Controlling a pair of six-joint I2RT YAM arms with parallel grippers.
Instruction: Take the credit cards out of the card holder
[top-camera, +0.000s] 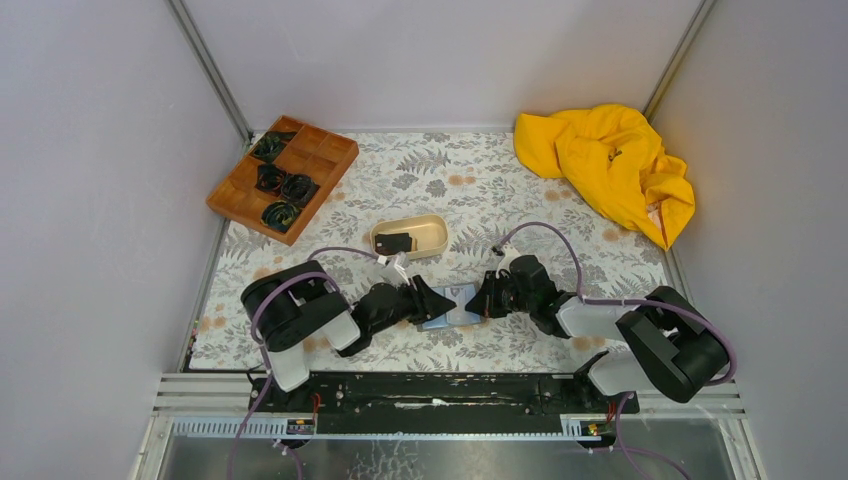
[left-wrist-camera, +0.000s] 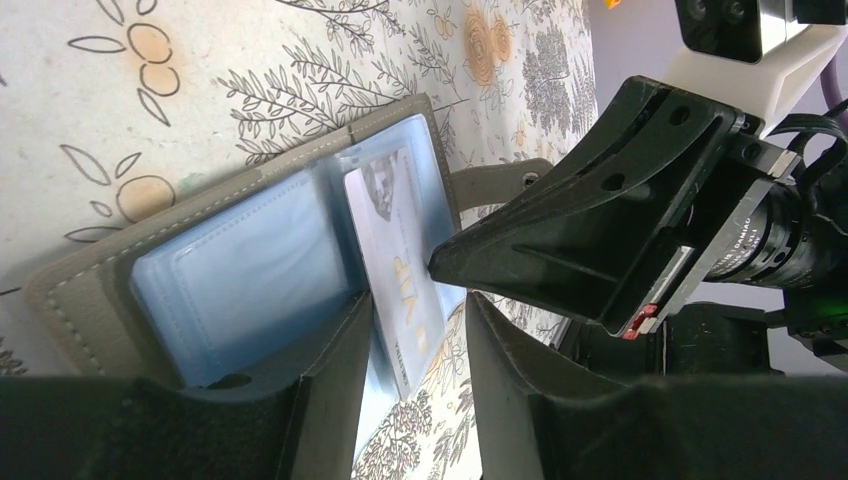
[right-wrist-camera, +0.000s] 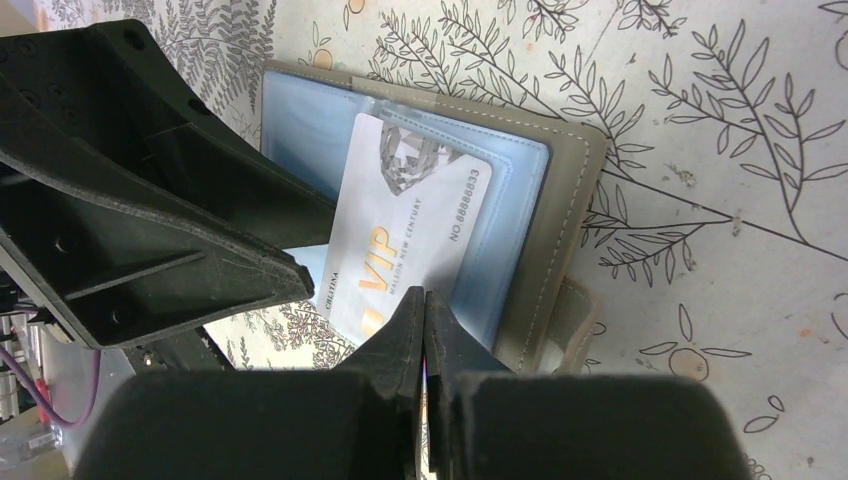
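The card holder (top-camera: 450, 320) lies open on the floral cloth between my two grippers, grey outside and pale blue inside (left-wrist-camera: 240, 260). A pale grey credit card (right-wrist-camera: 410, 220) with gold "VIP" lettering sticks only slightly out of its pocket. My left gripper (left-wrist-camera: 418, 300) is open, its fingers on either side of the card's free end without pinching it. My right gripper (right-wrist-camera: 425, 295) is shut on nothing, and its tip (left-wrist-camera: 435, 265) rests at the card's edge on the holder's inner pocket. A strap tab of the holder (right-wrist-camera: 565, 320) pokes out beside the right fingers.
A beige oval tray (top-camera: 430, 232) just behind the grippers holds a dark flat item (top-camera: 393, 243). A brown compartment tray (top-camera: 320, 160) with black coiled things stands at the back left. A crumpled yellow cloth (top-camera: 610, 165) lies at the back right. Grey walls enclose the table.
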